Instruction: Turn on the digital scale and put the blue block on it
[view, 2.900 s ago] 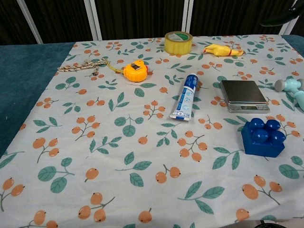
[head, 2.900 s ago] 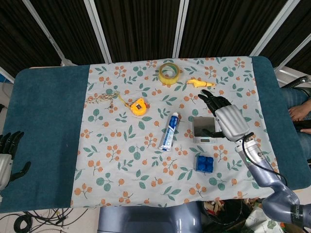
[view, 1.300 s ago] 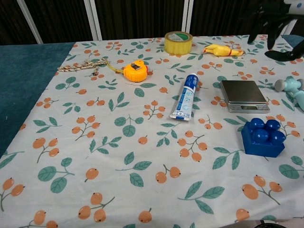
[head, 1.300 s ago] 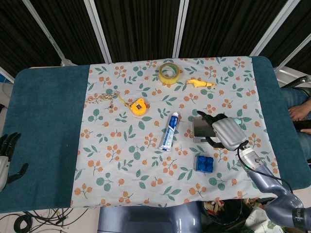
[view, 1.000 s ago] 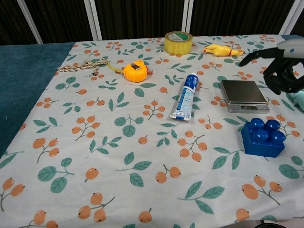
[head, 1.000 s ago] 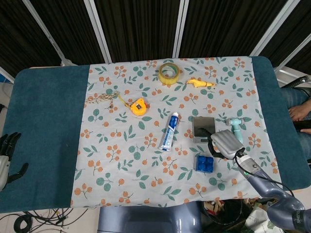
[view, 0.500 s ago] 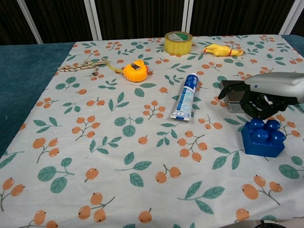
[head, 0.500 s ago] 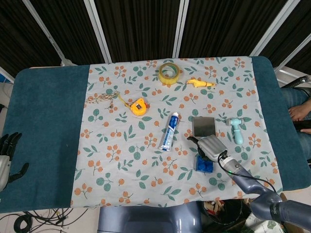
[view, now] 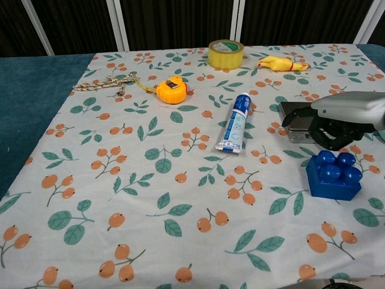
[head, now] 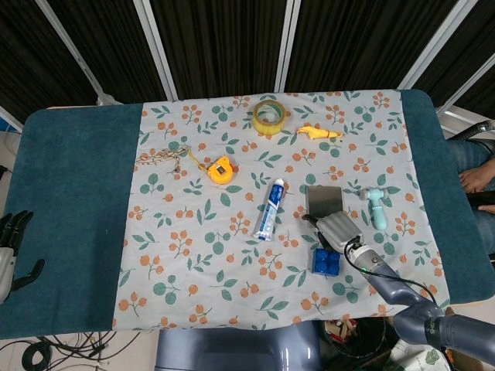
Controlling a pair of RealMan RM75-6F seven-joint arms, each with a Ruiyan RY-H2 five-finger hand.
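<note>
Fingers curled, holding nothing, right hand hovered at digital scale front edge, apparently touching; blue block just nearer.

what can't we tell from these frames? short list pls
- Scale: its near edge is partly covered by the right hand in both views, so no display or button shows, nor any contact.
- Blue block: touched or not, unclear.
- Left hand: cut off by the head view's left edge, absent from chest view.
</note>
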